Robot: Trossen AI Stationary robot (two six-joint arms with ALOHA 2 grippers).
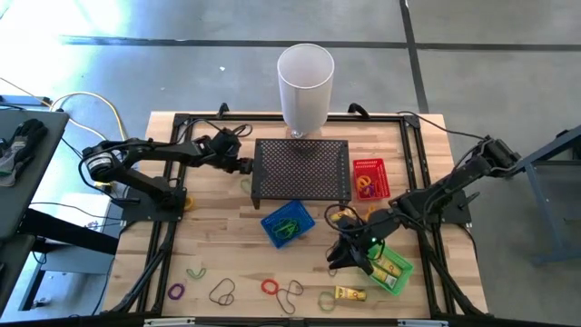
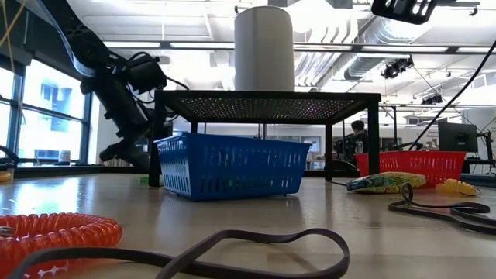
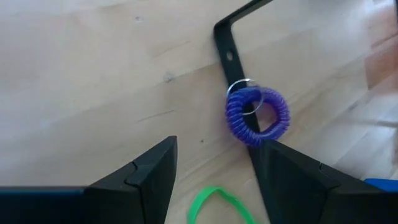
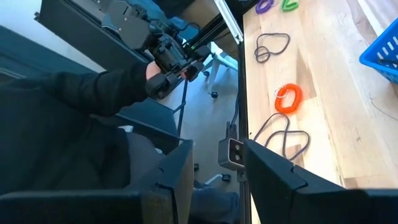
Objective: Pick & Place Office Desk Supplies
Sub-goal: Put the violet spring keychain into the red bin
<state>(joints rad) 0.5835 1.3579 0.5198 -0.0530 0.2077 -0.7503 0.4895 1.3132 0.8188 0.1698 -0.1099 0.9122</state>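
My left gripper [image 1: 243, 166] [image 3: 214, 144] hangs open, slanting down over the wood by the black mesh stand's [image 1: 302, 170] left side. A purple coil loop [image 3: 257, 115] on a metal ring lies against the stand's black foot [image 3: 225, 46], just past one fingertip. A green band [image 3: 217, 204] lies on the wood between the fingers. My right gripper [image 1: 343, 258] [image 4: 217, 146] is open and holds nothing, raised beside the green basket [image 1: 392, 270] of yellow pieces. More loops and a yellow piece [image 1: 349, 293] lie along the near edge.
A blue basket [image 1: 288, 224] with green bands sits before the stand, and a red basket [image 1: 369, 177] with loops to its right. The white cylinder [image 1: 305, 82] stands behind. An orange coil [image 4: 288, 98] and dark loops [image 4: 273, 45] lie near the edge. A person's sleeve [image 4: 93, 93] shows beyond the table.
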